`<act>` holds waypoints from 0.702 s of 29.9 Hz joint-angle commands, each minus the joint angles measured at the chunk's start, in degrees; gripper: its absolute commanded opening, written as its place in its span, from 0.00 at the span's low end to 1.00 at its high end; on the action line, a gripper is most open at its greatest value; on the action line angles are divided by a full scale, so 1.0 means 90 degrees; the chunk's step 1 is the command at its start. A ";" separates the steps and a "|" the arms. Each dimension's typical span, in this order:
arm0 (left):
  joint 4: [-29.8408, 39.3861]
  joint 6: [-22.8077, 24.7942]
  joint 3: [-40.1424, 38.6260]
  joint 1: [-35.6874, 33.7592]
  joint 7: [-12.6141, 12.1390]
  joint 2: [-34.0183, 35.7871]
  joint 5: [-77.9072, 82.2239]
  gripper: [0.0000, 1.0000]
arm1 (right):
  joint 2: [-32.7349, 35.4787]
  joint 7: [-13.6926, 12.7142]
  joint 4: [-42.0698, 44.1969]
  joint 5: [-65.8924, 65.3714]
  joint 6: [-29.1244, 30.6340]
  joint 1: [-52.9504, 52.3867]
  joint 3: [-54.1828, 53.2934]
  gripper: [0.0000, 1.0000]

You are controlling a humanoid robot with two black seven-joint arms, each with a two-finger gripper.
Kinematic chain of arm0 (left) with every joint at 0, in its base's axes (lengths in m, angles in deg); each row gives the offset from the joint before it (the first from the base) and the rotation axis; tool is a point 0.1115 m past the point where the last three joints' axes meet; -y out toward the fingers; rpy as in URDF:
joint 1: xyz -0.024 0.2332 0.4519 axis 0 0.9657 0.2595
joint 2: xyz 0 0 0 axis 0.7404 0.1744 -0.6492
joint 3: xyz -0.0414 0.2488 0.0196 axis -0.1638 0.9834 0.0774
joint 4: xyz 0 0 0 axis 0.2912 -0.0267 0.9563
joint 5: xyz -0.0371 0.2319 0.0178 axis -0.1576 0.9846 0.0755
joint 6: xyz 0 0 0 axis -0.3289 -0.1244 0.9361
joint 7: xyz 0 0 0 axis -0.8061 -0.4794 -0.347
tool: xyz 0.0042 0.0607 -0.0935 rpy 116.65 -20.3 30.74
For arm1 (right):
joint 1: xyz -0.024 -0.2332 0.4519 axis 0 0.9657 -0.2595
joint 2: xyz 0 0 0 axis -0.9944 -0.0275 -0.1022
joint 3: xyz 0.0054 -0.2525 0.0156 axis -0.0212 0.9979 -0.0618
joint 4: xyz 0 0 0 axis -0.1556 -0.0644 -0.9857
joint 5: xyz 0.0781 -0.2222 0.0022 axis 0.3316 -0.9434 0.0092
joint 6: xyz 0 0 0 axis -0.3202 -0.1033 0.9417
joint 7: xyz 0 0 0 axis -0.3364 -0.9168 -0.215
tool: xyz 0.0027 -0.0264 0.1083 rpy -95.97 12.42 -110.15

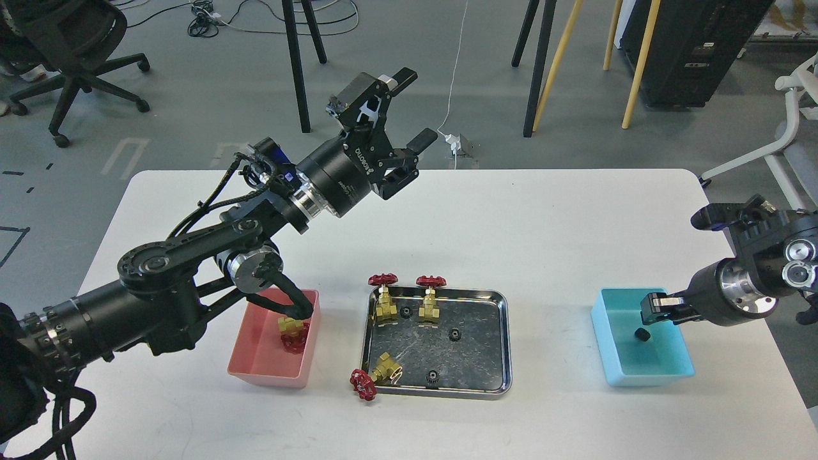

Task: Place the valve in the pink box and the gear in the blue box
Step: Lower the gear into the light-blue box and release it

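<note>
Left, hidden: valve in pink box partly behind L arm cable, brass body + red wheel just visible.
R gripper: over blue box, seen dark & side-on, fingers can't be told apart.
L gripper: raised above table, jaws wide, holding nothing.
Gear: tiny black, on blue box floor.
Tray: shiny scratched steel, w/ 3 brass valves, 3 black gears; front valve's wheel overhangs rim.
</note>
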State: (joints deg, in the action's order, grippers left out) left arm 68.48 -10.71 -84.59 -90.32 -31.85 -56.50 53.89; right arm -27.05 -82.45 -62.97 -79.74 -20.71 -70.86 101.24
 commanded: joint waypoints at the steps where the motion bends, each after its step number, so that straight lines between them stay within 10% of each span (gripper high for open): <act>1: -0.0008 0.0038 -0.0110 -0.0087 0.0001 0.0169 -0.0007 0.98 | 0.0148 -0.0001 0.0064 0.0102 0.0000 0.0140 -0.0725 0.97; 9: -0.0622 0.0778 -0.0012 -0.0682 0.0001 0.0560 -0.0036 0.98 | 0.0471 0.0184 0.0824 0.2764 -0.0484 0.0277 -0.2913 0.98; 13: -0.1237 0.1880 -0.0012 -0.0926 0.0001 0.0940 -0.0055 0.98 | 0.0296 0.1305 0.1703 0.4260 -0.0436 0.0443 -0.3686 0.98; 21: -0.2126 0.1880 -0.0110 -0.1073 0.0001 0.1049 -0.0572 0.99 | -0.0543 0.3064 0.2523 0.6624 0.0000 0.0648 -0.3814 0.98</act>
State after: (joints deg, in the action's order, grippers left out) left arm 52.04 6.19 -85.50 -100.02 -31.85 -46.77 51.16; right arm -28.95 -59.11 -44.00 -26.97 -21.38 -65.96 67.16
